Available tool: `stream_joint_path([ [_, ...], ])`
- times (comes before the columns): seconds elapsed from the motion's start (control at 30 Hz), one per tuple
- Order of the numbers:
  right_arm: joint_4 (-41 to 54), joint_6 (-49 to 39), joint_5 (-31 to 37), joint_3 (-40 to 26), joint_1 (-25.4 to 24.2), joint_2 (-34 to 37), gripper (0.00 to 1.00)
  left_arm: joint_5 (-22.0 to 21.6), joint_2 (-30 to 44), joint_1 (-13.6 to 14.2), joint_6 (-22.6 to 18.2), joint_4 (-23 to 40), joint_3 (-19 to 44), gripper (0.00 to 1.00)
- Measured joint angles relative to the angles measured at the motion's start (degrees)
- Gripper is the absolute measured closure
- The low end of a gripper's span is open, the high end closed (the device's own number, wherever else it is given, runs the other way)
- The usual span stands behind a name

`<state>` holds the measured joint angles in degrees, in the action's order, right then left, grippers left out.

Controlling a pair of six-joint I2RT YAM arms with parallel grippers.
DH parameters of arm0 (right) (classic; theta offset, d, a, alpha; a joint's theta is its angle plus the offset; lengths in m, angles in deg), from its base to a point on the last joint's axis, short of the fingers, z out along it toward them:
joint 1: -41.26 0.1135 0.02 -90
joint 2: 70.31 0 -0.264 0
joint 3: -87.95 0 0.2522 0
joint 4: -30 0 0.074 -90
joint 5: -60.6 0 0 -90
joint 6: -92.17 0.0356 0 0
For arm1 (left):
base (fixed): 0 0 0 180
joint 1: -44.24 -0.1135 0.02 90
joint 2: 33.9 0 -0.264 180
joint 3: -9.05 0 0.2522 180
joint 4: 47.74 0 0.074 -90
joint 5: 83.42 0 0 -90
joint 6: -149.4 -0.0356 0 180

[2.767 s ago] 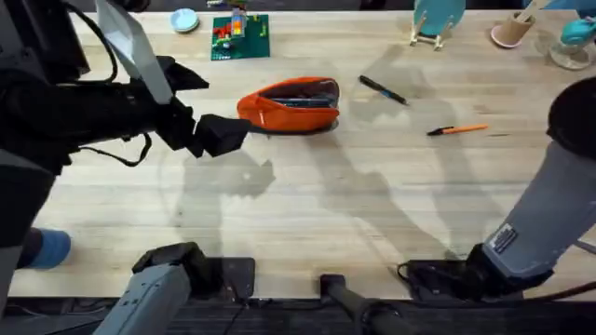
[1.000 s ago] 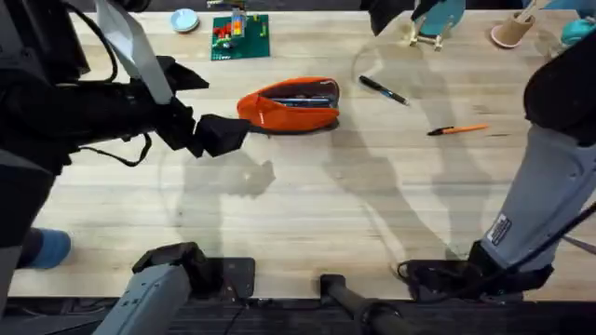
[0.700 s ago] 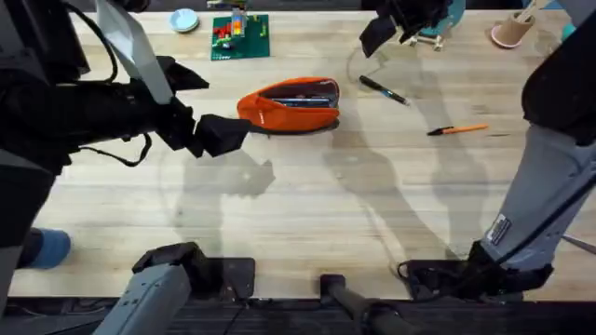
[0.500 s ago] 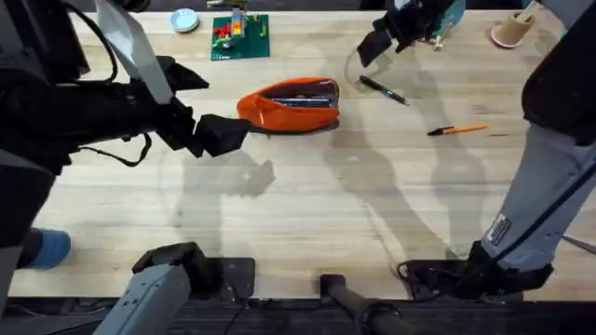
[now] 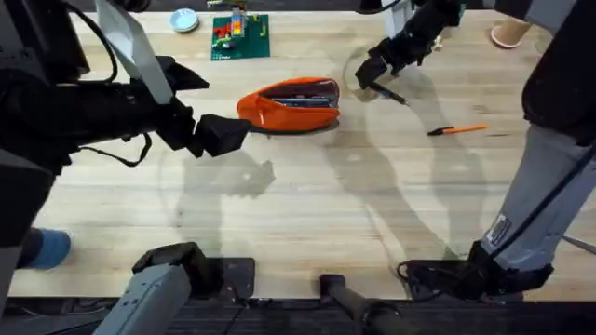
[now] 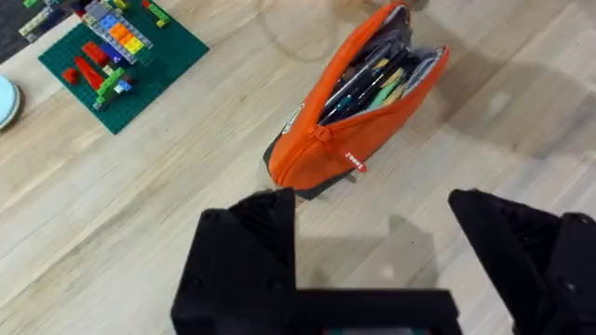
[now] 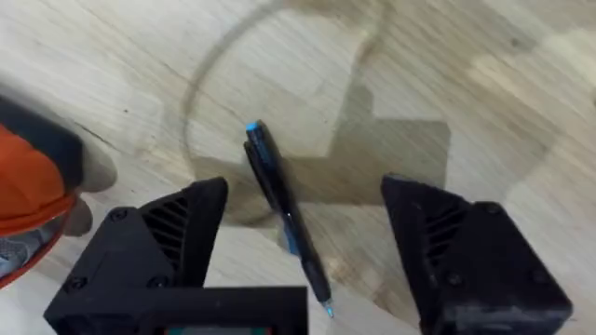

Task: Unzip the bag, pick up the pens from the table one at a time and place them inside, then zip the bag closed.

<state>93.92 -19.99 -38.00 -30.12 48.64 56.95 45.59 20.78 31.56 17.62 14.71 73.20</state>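
While orange fabric pouch [image 5: 291, 105] lies unzipped on light wooden tabletop [image 5: 307, 214], right gripper [image 7: 307, 265] hangs wide open, straddling slim black pen [image 7: 284, 212]. Left gripper [image 6: 372, 261] open, empty, beside pouch. Orange pen [image 5: 457, 130] well apart.

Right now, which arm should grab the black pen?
Right. The right gripper hangs open straddling the black pen on the table. The left gripper sits open at the bag's left end.
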Motion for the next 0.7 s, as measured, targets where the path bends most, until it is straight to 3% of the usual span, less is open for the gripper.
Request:
stream_joint_path([
  [0.3, 0.5, -1.8, 3.7, 0.0, 1.3, 0.3, 0.061, 0.0, 0.0, 0.0, 0.0, 0.0, 0.0, 0.007],
  [0.47, 0.9, -2.1, 6.1, -0.2, 2.5, 0.6, 0.21, 0.0, 0.0, 0.0, 0.0, 0.0, 0.0, 0.008],
  [0.53, 1.1, -2.3, 6.3, -0.3, 3.0, 0.6, 0.33, 0.0, 0.0, 0.0, 0.0, 0.0, 0.0, 0.008],
  [0.7, 1.1, -2.4, 6.5, -0.3, 3.8, 0.6, 0.79, 0.0, 0.0, 0.0, 0.0, 0.0, 0.0, 0.008],
])
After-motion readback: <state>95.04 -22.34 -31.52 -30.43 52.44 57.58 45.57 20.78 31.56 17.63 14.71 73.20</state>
